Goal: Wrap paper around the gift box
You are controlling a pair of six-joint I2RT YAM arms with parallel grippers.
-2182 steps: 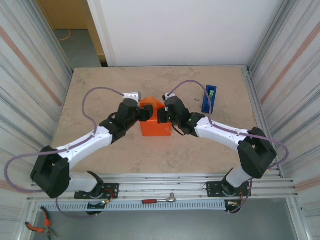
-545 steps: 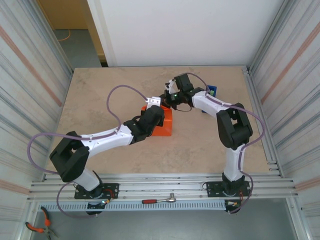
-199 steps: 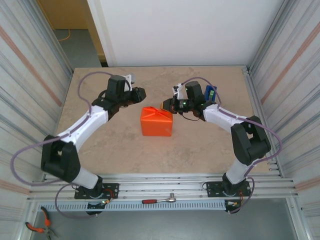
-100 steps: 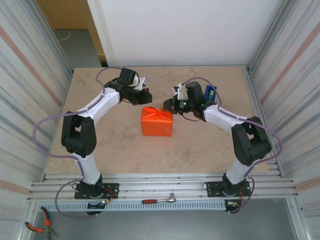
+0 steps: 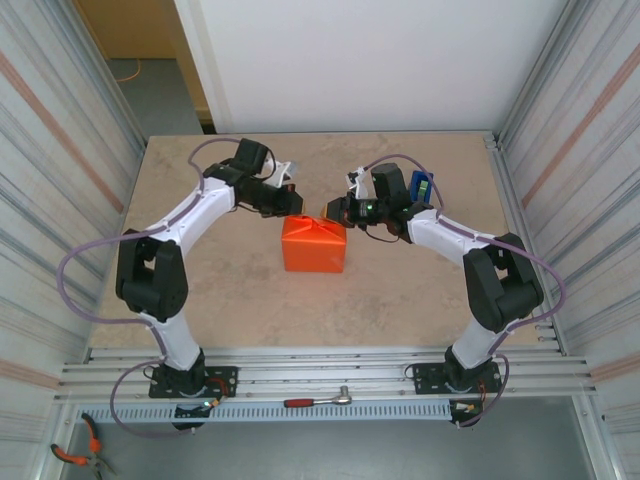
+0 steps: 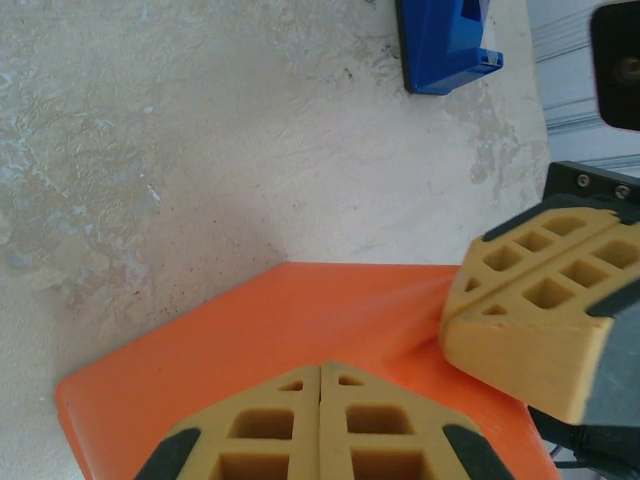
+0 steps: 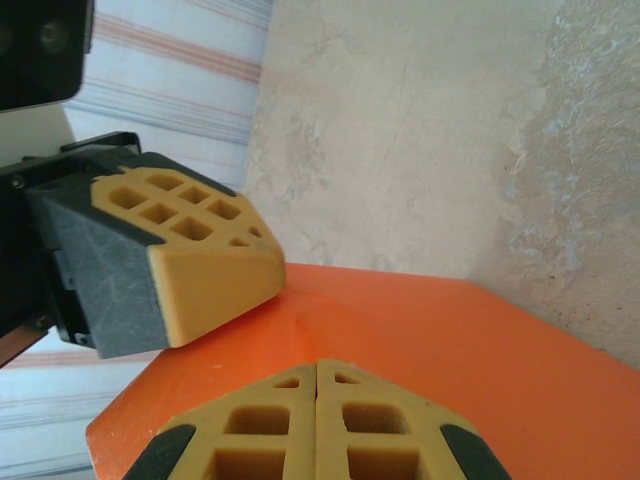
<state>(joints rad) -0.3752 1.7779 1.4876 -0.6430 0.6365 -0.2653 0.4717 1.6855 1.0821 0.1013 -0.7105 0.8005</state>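
Left claw [image 5: 293,205] has swung in beside right claw [image 5: 329,210], both pinching the far fold of the paper [image 5: 313,250]; released untaped, it may spring open

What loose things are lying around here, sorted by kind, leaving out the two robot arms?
Orange paper parcel: 1
Blue tape dispenser: 1
Hand tools below the table's front edge: 2 (wrench, pliers)
Total: 4
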